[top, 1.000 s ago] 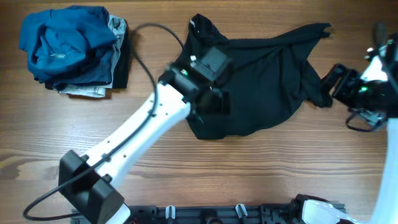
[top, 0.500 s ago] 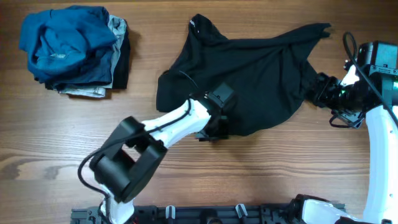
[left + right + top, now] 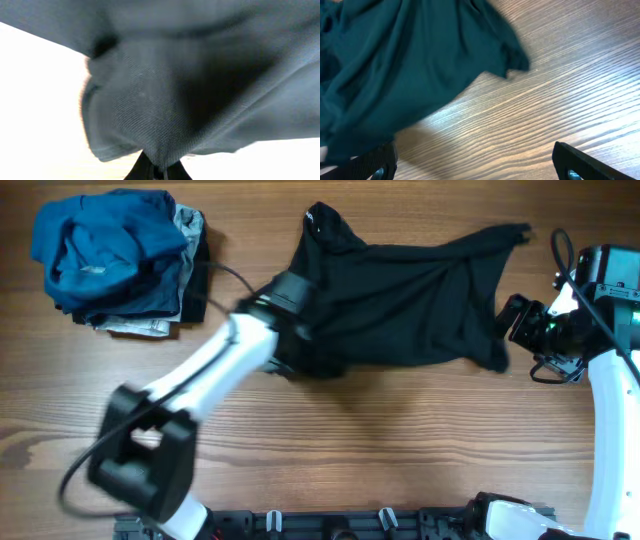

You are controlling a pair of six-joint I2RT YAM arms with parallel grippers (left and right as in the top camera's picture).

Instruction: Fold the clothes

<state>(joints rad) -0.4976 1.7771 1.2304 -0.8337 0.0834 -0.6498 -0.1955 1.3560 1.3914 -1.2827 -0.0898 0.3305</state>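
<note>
My left arm point(image 3: 215, 365) and right arm point(image 3: 605, 420) have white shells and black joints; a thin black cable point(image 3: 225, 272) loops out; my right gripper point(image 3: 514, 318) is black.

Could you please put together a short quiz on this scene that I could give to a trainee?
1. In the overhead view, in which corner of the table does the pile with the blue garment lie?
2. What is the left gripper shut on? A: the blue garment. B: a fold of the black T-shirt. C: nothing.
3. True or false: the right gripper is shut on the black T-shirt.
Key: 1. Top left, apart from the T-shirt. 2. B. 3. False: its jaws stand open beside the shirt's right edge.
</note>
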